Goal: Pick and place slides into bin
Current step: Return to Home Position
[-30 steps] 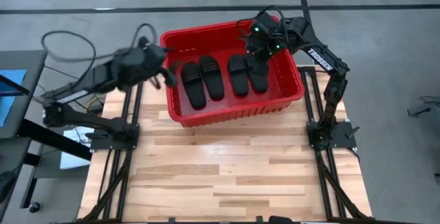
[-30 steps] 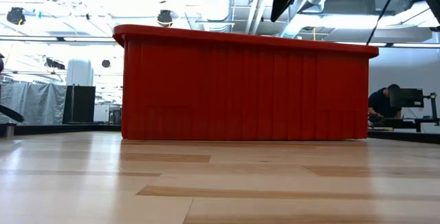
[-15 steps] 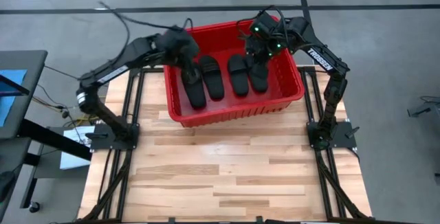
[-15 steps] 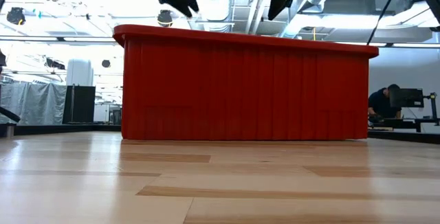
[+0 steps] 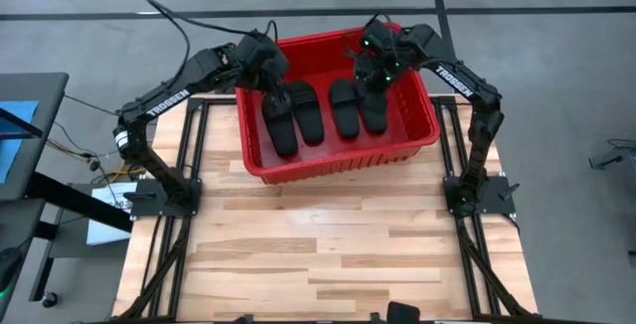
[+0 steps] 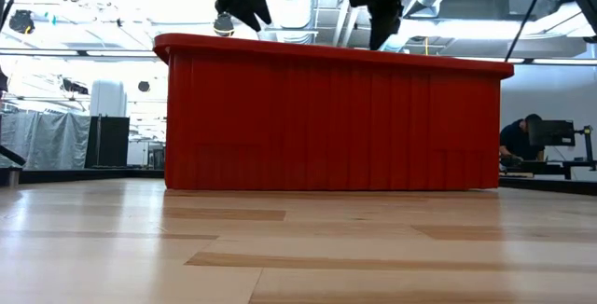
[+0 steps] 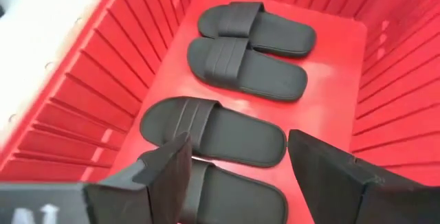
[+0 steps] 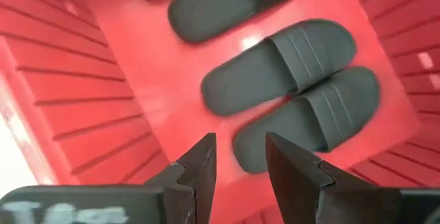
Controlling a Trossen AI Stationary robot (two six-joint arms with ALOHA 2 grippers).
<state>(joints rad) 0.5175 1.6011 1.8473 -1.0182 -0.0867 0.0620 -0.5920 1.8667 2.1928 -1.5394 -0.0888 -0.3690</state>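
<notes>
We see the left gripper point(image 5: 276, 89) hanging over the left half of the bin point(image 5: 338, 163), its fingers spread wide and holding nothing. All four slides point(image 5: 282, 125) lie flat on the bin's floor, straps up. One pair lies side by side below that gripper, and the other pair just to its right. The right gripper point(image 5: 376, 78) hangs over the bin's far right part, its fingers parted by a narrower gap, and it is also empty. In the low view both grippers sit above the rim. The bin stands at the far end of the table point(image 5: 328, 254).

TROSSEN on left arm point(image 5: 166, 99), right arm point(image 5: 459, 76)
</notes>
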